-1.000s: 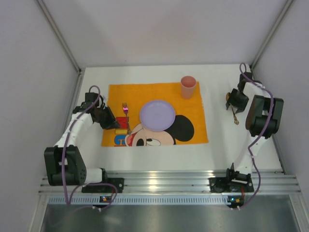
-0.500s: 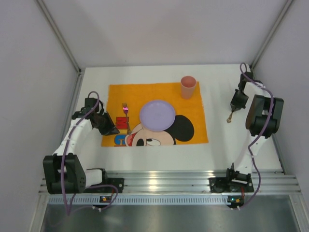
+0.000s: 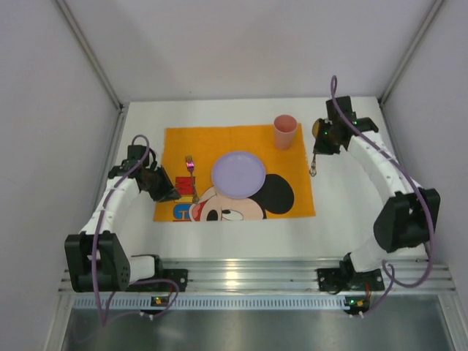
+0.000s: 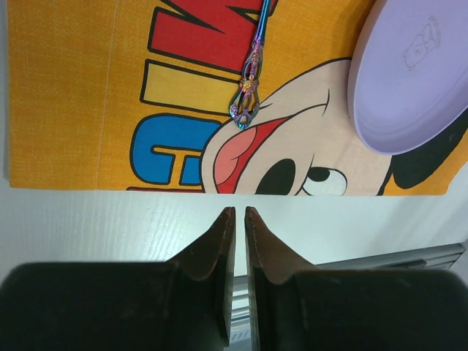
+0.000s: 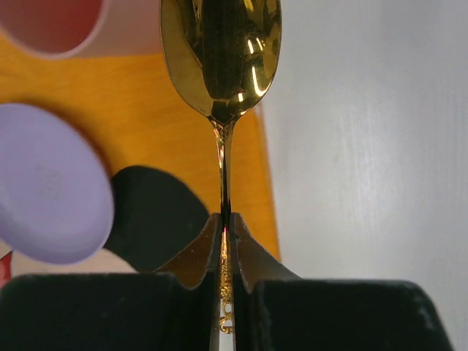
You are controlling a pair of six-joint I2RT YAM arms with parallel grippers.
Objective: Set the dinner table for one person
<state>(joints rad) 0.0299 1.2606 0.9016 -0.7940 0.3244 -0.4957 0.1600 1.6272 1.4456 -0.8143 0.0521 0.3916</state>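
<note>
On the white dinner table (image 3: 351, 205) lies an orange Mickey Mouse placemat (image 3: 179, 142). It carries a lilac plate (image 3: 238, 174), a pink cup (image 3: 284, 131) and an iridescent fork (image 3: 190, 175). My right gripper (image 3: 316, 146) is shut on a gold spoon (image 3: 314, 162) and holds it over the placemat's right edge, near the cup. In the right wrist view the spoon (image 5: 220, 58) sticks out past the gripper (image 5: 225, 218). My left gripper (image 3: 170, 194) is shut and empty at the placemat's left edge. In the left wrist view the gripper (image 4: 238, 212) is over bare table below the fork (image 4: 248, 91).
Grey walls enclose the table at the back and both sides. An aluminium rail (image 3: 256, 274) with the arm bases runs along the near edge. Bare white table (image 5: 380, 146) shows right of the placemat (image 5: 183, 124), and the plate (image 5: 51, 194) and cup (image 5: 55, 22) are to its left.
My right arm has swung left with the spoon, from the table's right side to the placemat's right edge by the cup. My left gripper has drawn back slightly from the fork.
</note>
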